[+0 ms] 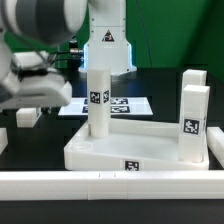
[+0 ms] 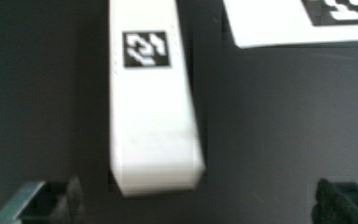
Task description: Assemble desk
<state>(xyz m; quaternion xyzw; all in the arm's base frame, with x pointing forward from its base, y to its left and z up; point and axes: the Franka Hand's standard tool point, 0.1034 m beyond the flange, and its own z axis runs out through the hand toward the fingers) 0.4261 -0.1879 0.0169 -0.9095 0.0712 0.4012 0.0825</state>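
Exterior view, going left to right: we see the tabletop [image 1: 120, 150] flat on the black counter [image 1: 40, 140], one leg [image 1: 97, 100] standing in it, two more legs [image 1: 192, 115] at its right corner. Wrist view: our gripper [image 2: 202, 200] is wide apart over a lying leg [image 2: 158, 100], holding nothing.

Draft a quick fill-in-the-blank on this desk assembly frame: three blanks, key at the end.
1. One tagged leg stands ____ on the tabletop.
2. In the wrist view the fingers are ____, one on either side of the lying leg, not touching it.
3. The flat tagged sheet behind the tabletop is the marker ____.

Missing words: upright; open; board.
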